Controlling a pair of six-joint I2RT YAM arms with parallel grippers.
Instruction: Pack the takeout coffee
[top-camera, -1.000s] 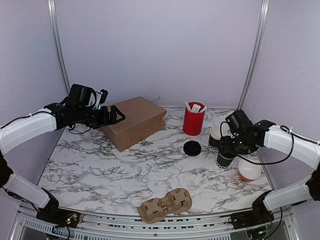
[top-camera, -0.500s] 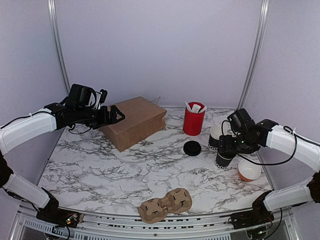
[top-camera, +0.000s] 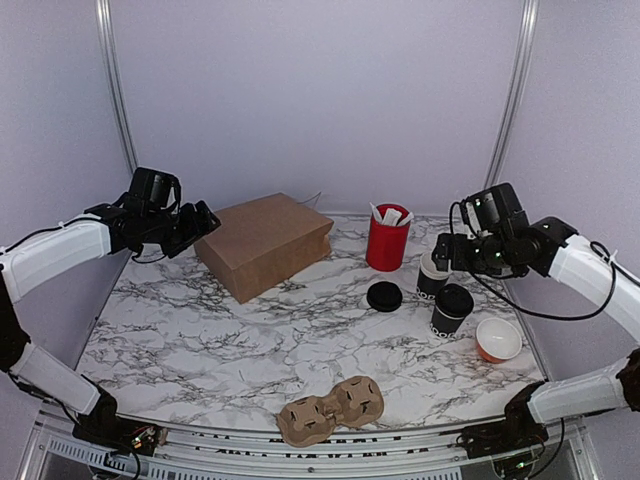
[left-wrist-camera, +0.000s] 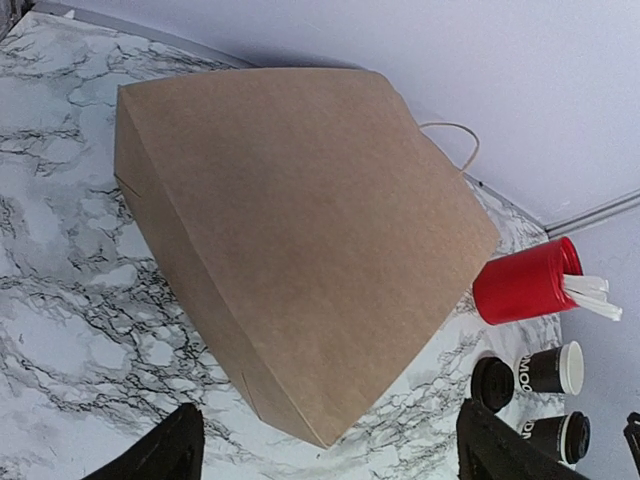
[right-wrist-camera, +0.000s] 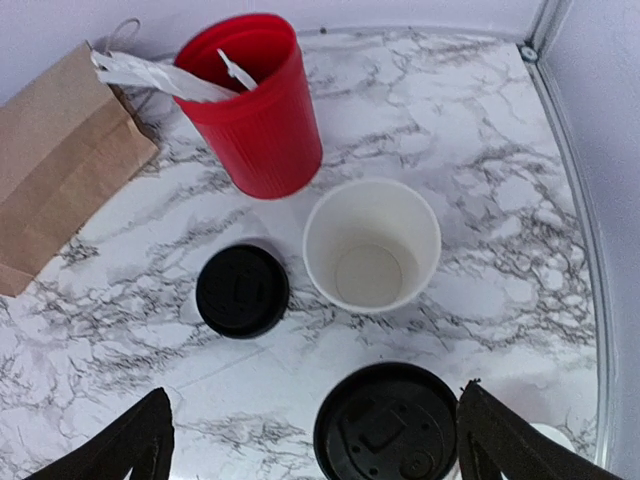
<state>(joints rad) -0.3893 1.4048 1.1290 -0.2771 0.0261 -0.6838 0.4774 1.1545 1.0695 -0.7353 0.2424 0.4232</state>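
Pale lilac walls closed in a marble-patterned worktop (top-camera: 200, 330). Toward its back stood a red tub (top-camera: 387, 240) holding white sachets. The coffee cup (top-camera: 452, 308), black with its black lid on, stood upright on the worktop, right of the tub and nearer the arms' bases, touched by neither arm. An open cup (top-camera: 432, 272), black outside and white inside, stood between the tub and the coffee cup, close to each. A loose lid (top-camera: 384, 296) lay flat just in front of the tub. An orange bowl (top-camera: 498, 340) sat farther right of the tub than the coffee cup did. A brown bag (top-camera: 265, 243) lay on its side left of the tub. A cardboard carrier (top-camera: 330, 410) lay well in front of the tub, at the near edge.

The right gripper (top-camera: 447, 255) hung in the air right of the tub, above the two cups. Its fingers (right-wrist-camera: 135, 445) were spread wide with nothing between them, and its wrist view looked down on the coffee cup's lid. The left gripper (top-camera: 203, 220) hovered well left of the tub, past the bag's far end, its fingers (left-wrist-camera: 160, 455) spread wide and holding nothing.
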